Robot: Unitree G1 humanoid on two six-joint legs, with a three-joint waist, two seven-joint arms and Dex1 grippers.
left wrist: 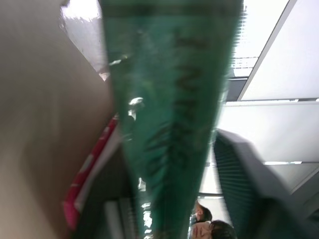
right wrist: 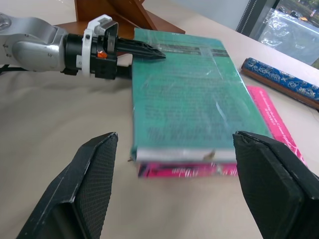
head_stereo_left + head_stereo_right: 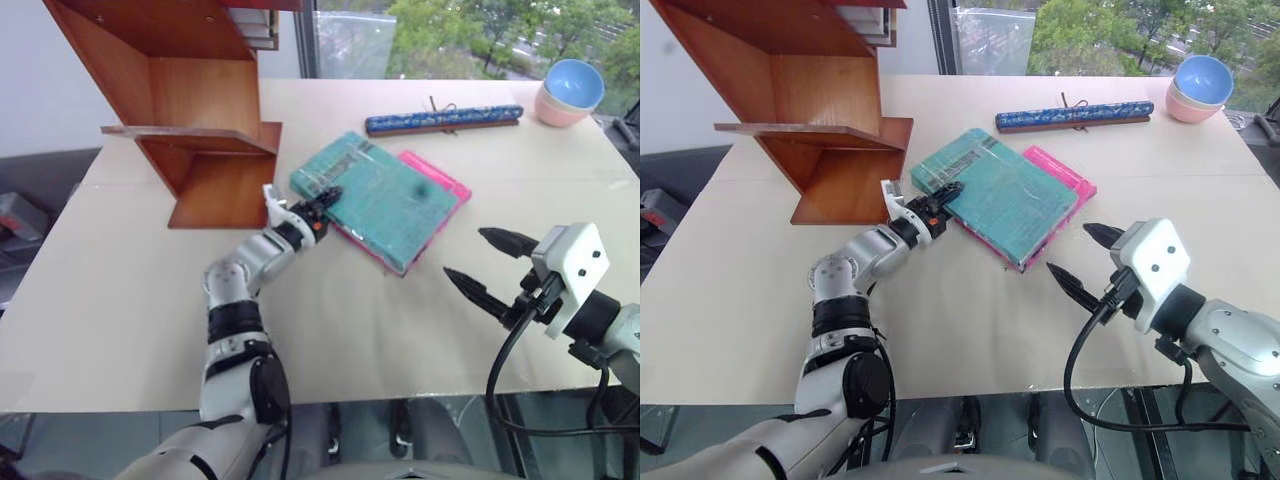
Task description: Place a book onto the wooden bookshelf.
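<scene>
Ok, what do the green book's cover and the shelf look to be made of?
The book: likely paper under glossy clear plastic wrap; wrinkled highlights streak the green cover. The shelf: reddish-brown wood or wood veneer, smooth polished finish with faint grain and a soft sheen; solid or laminate, I cannot tell.

The book [image 2: 192,94] has a glossy teal cover, seemingly under clear film that catches white glare. The pink book [image 3: 447,183] beneath it looks smooth and slightly shiny. The bookshelf [image 3: 190,95] is reddish-brown wood with a polished, satiny finish. The table [image 3: 120,300] is matt beige, smooth and even. The left gripper [image 2: 144,50] has black fingers with ribbed pads behind a white plastic collar, on a brushed silvery metal-looking arm. The right gripper [image 2: 179,184] has matt black finger pads [image 2: 94,174] with a fine woven-looking grid texture. The two bowls [image 3: 570,92], blue and pink, look smooth and softly glossy. The long blue box [image 3: 443,119] has a patterned, cloth-like surface.
</scene>
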